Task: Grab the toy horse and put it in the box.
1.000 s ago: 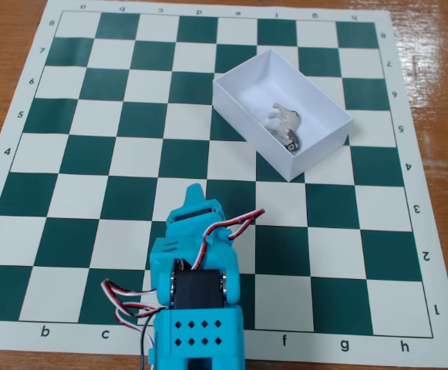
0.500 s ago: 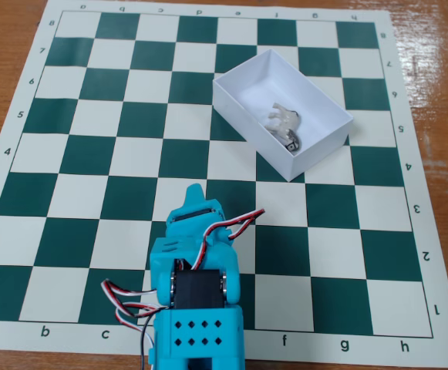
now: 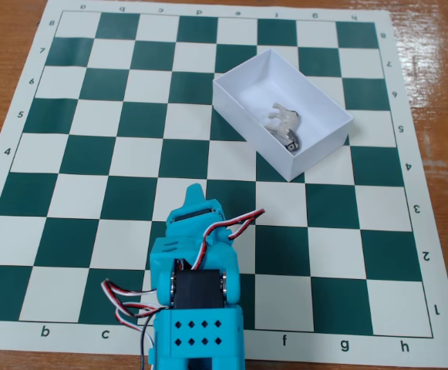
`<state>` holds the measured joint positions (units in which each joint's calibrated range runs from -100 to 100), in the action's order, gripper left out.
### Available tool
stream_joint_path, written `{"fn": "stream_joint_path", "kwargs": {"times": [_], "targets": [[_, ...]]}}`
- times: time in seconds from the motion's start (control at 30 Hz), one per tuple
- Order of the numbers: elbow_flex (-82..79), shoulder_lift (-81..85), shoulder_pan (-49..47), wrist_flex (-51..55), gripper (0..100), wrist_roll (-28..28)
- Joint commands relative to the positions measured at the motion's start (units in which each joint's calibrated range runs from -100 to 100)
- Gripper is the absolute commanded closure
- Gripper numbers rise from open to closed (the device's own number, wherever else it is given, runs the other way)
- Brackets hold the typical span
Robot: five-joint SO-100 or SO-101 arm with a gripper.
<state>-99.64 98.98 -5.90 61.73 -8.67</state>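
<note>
The toy horse [image 3: 284, 122], small and white-grey with a dark tail, lies on its side inside the white box [image 3: 243, 109] at the upper right of the chessboard. My turquoise gripper [image 3: 195, 199] is folded back near the bottom edge of the fixed view, well below and left of the box. Its jaws look closed together with nothing between them.
The green-and-cream chessboard mat [image 3: 92, 154] covers the wooden table [image 3: 8, 31]. Red, white and black servo wires [image 3: 131, 302] loop out from the arm at the bottom. No other loose objects lie on the board.
</note>
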Motion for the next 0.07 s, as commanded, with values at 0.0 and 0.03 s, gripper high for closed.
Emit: {"fn": "stream_joint_path", "kwargs": {"times": [0.0, 0.03], "targets": [[-0.36, 0.49, -0.31, 0.31, 73, -0.15], [-0.36, 0.49, -0.31, 0.31, 73, -0.15]]}}
